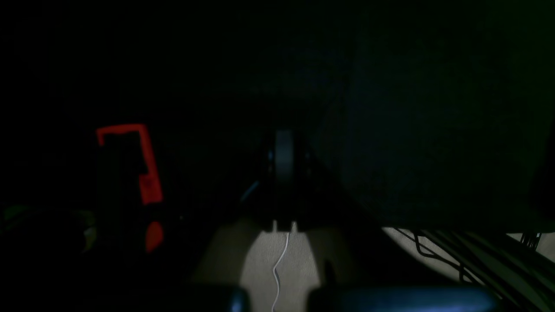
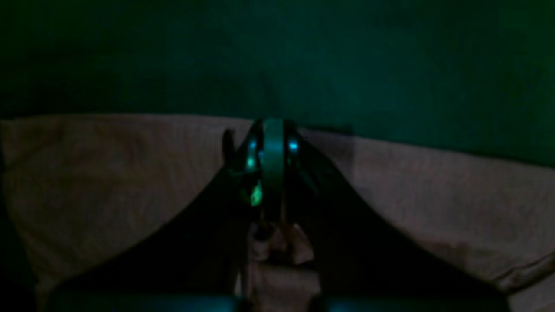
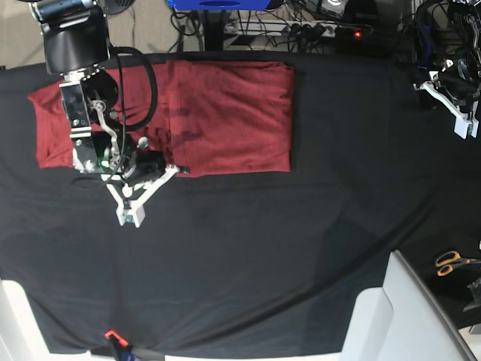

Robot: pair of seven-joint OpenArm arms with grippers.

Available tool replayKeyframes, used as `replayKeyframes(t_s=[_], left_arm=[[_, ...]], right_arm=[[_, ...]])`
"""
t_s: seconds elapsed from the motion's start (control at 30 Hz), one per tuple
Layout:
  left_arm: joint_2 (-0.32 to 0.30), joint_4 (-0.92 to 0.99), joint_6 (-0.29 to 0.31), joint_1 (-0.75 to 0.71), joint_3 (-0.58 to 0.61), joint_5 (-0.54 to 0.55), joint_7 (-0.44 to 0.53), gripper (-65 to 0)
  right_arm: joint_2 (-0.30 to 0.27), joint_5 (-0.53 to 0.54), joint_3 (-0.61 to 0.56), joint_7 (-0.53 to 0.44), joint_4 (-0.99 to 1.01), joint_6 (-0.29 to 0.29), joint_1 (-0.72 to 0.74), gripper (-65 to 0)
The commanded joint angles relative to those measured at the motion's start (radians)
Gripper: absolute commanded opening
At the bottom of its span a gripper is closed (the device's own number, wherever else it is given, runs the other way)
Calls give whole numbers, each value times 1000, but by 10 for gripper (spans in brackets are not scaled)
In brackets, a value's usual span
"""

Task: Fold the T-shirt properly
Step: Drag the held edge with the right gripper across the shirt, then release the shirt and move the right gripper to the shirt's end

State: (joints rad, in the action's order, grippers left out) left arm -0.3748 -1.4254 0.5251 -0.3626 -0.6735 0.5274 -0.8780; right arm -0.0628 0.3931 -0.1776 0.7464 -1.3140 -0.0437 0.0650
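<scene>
Maroon T-shirt (image 3: 225,116) folded flat on black cloth (image 3: 301,248), right tool (image 3: 130,218) clenched empty, left tool (image 3: 467,128) clenched empty

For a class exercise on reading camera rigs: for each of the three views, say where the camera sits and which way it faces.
Base: overhead, looking down on the black cloth, T-shirt and both arms.
Right wrist: on the arm, looking along the shut right gripper at the T-shirt edge.
Left wrist: on the arm, very dark, looking along the shut left gripper toward floor.
Shared: base and right wrist both show the T-shirt.
</scene>
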Motion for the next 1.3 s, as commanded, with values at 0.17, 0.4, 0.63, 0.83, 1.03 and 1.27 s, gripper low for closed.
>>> replayKeyframes(t_s=[0.17,0.4,0.63,0.83,1.03,1.27], left_arm=[[-23,-13,7,3,-9,12,16,-650],[-23,-13,7,3,-9,12,16,-650],[-25,-13,7,1,-9,12,16,-650],[-19,-13,7,-6,-9,12,70,-650],[-19,-13,7,-6,-2,12,69,-650],[-19,-15,7,-5,1,12,69,-650]], right_arm=[[10,13,-4,-11,-20,3,17,-642],[1,14,3,23,-112,3,-4,-374],[-36,51,416,57,-345,81,-107,-207],[-121,215,947,204,-160,515,-104,-72],[-271,232,1125,229,221,742,-100,-65],[-297,232,1131,259,439,742,-98,-63]])
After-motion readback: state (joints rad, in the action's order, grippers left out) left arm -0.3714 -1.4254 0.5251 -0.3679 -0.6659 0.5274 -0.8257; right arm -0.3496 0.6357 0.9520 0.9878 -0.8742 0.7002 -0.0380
